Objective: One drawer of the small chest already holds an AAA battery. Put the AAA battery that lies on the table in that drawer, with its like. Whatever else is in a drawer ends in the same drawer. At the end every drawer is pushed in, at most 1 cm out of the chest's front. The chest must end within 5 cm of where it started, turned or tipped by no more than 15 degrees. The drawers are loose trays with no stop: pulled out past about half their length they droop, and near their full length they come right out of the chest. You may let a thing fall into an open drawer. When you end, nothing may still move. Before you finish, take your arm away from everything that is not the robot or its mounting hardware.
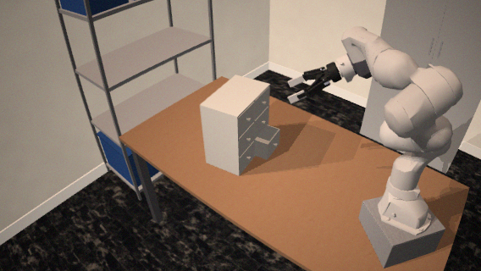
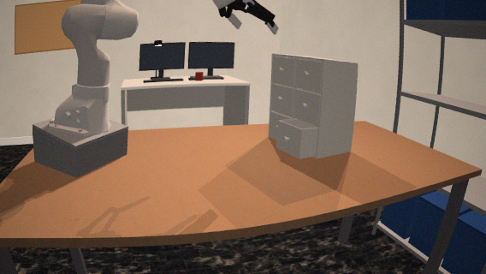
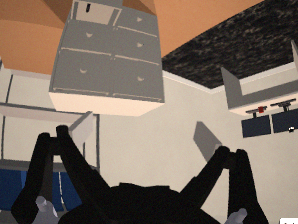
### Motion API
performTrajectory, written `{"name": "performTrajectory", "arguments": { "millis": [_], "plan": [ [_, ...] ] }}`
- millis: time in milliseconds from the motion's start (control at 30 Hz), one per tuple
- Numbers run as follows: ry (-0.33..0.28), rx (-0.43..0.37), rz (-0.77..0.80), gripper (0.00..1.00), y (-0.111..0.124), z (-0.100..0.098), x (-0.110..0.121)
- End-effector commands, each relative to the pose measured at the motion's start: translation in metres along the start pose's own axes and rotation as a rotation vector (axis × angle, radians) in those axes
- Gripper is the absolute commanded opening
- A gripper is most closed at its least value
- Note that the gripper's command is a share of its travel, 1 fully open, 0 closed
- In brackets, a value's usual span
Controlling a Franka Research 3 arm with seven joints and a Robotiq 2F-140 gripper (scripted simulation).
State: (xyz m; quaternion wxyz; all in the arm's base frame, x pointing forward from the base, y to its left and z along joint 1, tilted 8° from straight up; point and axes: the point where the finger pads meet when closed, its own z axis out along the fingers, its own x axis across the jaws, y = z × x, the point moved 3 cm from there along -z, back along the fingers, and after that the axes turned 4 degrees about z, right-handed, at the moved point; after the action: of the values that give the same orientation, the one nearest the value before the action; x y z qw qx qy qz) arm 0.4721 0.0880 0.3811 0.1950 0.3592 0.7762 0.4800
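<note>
While the gripper point(image 1: 298, 89) hangs released and empty high above the table point(image 1: 296, 190), the chest point(image 1: 230, 123) stands below it, one drawer point(image 1: 267, 141) out.

The small chest point(image 1: 230, 123) stands on the table point(image 1: 296, 199), near the end beside the shelf rack point(image 1: 107, 91). 1 bottom drawer point(image 2: 296, 136) sticks out of its front; the others sit flush. The arm's base block point(image 1: 395, 243) rests on the table's opposite end. The gripper point(image 1: 300, 88) hangs high above the table, before the chest's front, well apart from it.
</note>
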Motion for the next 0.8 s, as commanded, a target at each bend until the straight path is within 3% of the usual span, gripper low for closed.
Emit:
{"name": "performTrajectory", "arguments": {
  "millis": [0,100,133,400,433,567,600,767],
  "plan": [
    [0.016,-0.092,-0.127,1.00,0.010,0.001,-0.002],
    [0.016,-0.092,-0.127,1.00,0.010,0.001,-0.002],
    [-0.007,-0.217,-0.115,1.00,0.014,0.002,-0.017],
    [-0.007,-0.217,-0.115,1.00,0.014,0.002,-0.017],
    [-0.053,-0.304,-0.083,1.00,0.003,0.006,-0.036],
    [-0.053,-0.304,-0.083,1.00,0.003,0.006,-0.036],
    [-0.111,-0.343,-0.043,1.00,-0.020,0.014,-0.053],
    [-0.111,-0.343,-0.043,1.00,-0.020,0.014,-0.053]
  ]
}}
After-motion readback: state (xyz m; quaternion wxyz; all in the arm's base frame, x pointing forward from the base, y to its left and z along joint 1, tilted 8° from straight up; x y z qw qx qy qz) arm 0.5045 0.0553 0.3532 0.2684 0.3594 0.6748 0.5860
